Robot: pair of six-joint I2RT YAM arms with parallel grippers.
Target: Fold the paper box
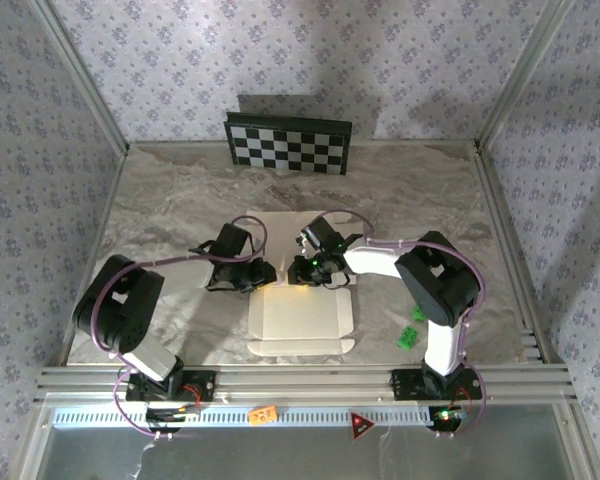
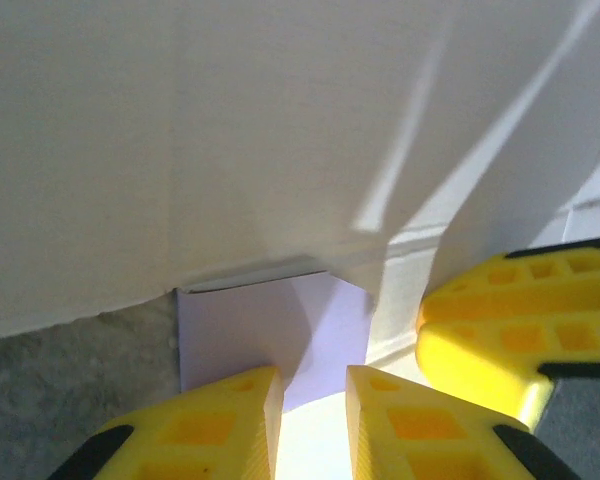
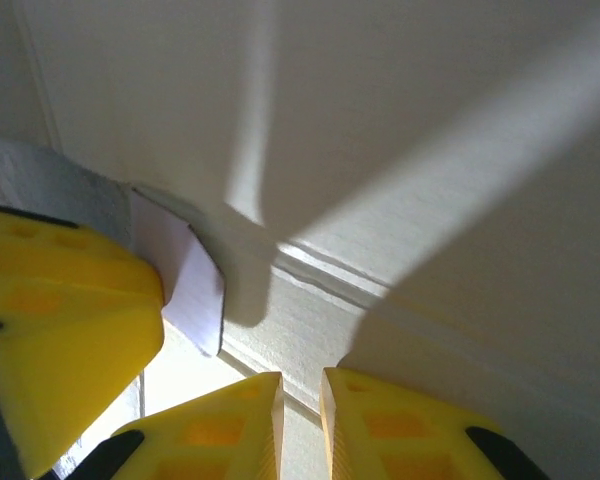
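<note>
My left jaws, right jaws: narrow gaps, clamping not discernible. Both crowd one paper box flap; risk collision, torn crease.

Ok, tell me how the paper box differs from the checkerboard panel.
The paper box is plain cream-white; the checkerboard panel is black-and-white squares. The paper box lies on the table; the checkerboard panel stands at its far edge. The paper box has flaps at its edges; the checkerboard panel is a plain rectangle. Both are thin, flat pieces.
</note>
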